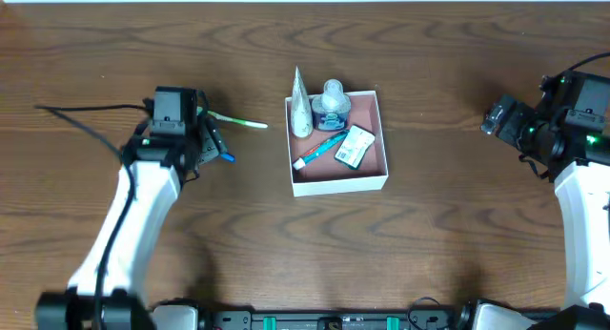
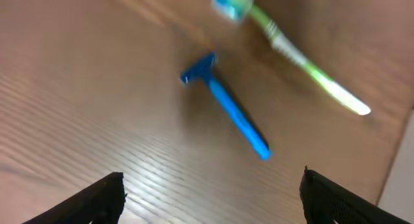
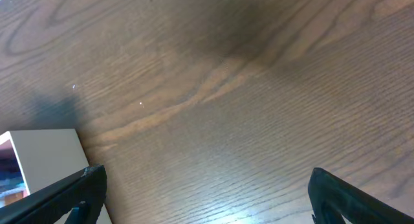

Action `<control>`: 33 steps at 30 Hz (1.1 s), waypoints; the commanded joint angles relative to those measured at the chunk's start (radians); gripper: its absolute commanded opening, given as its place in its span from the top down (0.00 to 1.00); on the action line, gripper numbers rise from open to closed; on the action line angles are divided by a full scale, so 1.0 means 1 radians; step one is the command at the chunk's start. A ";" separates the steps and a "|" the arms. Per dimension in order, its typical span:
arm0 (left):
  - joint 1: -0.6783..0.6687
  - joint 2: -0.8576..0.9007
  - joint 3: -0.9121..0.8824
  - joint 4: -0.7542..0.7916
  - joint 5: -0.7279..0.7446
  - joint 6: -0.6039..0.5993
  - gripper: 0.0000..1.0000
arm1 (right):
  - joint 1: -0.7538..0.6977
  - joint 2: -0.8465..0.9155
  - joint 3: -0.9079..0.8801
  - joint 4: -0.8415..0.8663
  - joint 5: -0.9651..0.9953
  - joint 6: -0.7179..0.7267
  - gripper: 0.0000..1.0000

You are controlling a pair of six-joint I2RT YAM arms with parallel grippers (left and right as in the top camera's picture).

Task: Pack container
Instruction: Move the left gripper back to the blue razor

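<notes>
The container (image 1: 343, 183), a square white-walled box with a pinkish inside, stands mid-table. It holds a white tube (image 1: 301, 111), a small bottle (image 1: 331, 103), a blue-handled item (image 1: 319, 151) and a packet (image 1: 355, 146). A green toothbrush (image 1: 238, 120) and a blue razor (image 1: 226, 155) lie on the table left of it. My left gripper (image 1: 212, 141) is open and empty just above them; the left wrist view shows the razor (image 2: 226, 107) and toothbrush (image 2: 297, 59) ahead of the open jaws (image 2: 210, 191). My right gripper (image 1: 488, 120) is open and empty, far right.
The table is dark wood (image 1: 457, 225). My left arm's black cable (image 1: 76, 115) loops above it at the far left. In the right wrist view the container's white wall (image 3: 45, 159) sits by the left finger of the open jaws (image 3: 207, 195).
</notes>
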 commanded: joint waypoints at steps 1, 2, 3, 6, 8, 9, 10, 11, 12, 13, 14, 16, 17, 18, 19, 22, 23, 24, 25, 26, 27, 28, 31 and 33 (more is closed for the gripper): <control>0.007 0.058 0.009 0.015 0.075 -0.065 0.10 | -0.007 0.003 0.010 0.000 0.006 0.010 0.01; 0.007 0.072 0.009 0.025 0.076 -0.072 0.07 | -0.007 0.003 0.010 0.000 0.006 0.010 0.01; 0.006 0.084 0.009 0.039 0.092 -0.075 0.05 | -0.007 0.003 0.010 0.000 0.006 0.010 0.01; 0.006 0.109 0.008 0.073 0.136 -0.084 0.03 | -0.007 0.003 0.010 0.000 0.006 0.010 0.01; 0.006 0.122 0.008 0.091 0.142 -0.116 0.03 | -0.007 0.003 0.010 0.000 0.006 0.010 0.01; 0.006 0.127 0.008 0.101 0.142 -0.126 0.03 | -0.007 0.003 0.010 0.000 0.006 0.010 0.01; 0.006 0.131 0.008 0.113 0.142 -0.136 0.03 | -0.007 0.003 0.010 0.000 0.006 0.010 0.01; 0.007 0.133 0.008 0.125 0.142 -0.141 0.03 | -0.007 0.003 0.010 0.000 0.006 0.010 0.01; 0.008 0.135 0.008 0.131 0.139 -0.158 0.03 | -0.007 0.003 0.010 0.000 0.006 0.010 0.01; 0.009 0.137 0.008 0.133 0.126 -0.195 0.03 | -0.007 0.003 0.010 0.000 0.006 0.010 0.01; 0.011 0.138 0.008 0.132 0.106 -0.257 0.03 | -0.007 0.003 0.010 0.000 0.006 0.010 0.01; 0.015 0.149 0.008 0.135 0.097 -0.340 0.03 | -0.007 0.003 0.010 0.000 0.006 0.010 0.01; 0.016 0.156 0.008 0.137 0.097 -0.364 0.03 | -0.007 0.003 0.010 0.000 0.006 0.010 0.01; 0.016 0.164 0.008 0.139 0.097 -0.380 0.03 | -0.007 0.003 0.010 0.000 0.006 0.010 0.01; 0.016 0.173 0.008 0.140 0.097 -0.382 0.03 | -0.007 0.003 0.010 0.000 0.006 0.010 0.01; 0.018 0.203 0.010 0.140 0.089 -0.381 0.03 | -0.007 0.003 0.010 0.000 0.006 0.010 0.01; 0.022 0.213 0.011 0.142 0.085 -0.381 0.03 | -0.007 0.003 0.010 0.000 0.006 0.010 0.01; 0.026 0.225 0.011 0.145 0.081 -0.381 0.03 | -0.007 0.003 0.010 0.000 0.006 0.010 0.01; 0.032 0.238 0.015 0.145 0.080 -0.381 0.03 | -0.007 0.003 0.010 0.000 0.006 0.010 0.01; 0.039 0.252 0.020 0.144 0.081 -0.381 0.03 | -0.007 0.003 0.010 0.000 0.006 0.010 0.01; 0.045 0.267 0.025 0.144 0.083 -0.381 0.03 | -0.007 0.003 0.010 0.000 0.006 0.010 0.01; 0.050 0.280 0.031 0.143 0.089 -0.381 0.03 | -0.007 0.003 0.010 0.000 0.006 0.010 0.01; 0.063 0.316 0.049 0.136 0.097 -0.377 0.03 | -0.007 0.003 0.010 0.000 0.006 0.010 0.01; 0.067 0.334 0.058 0.132 0.098 -0.377 0.03 | -0.007 0.003 0.010 0.000 0.006 0.010 0.01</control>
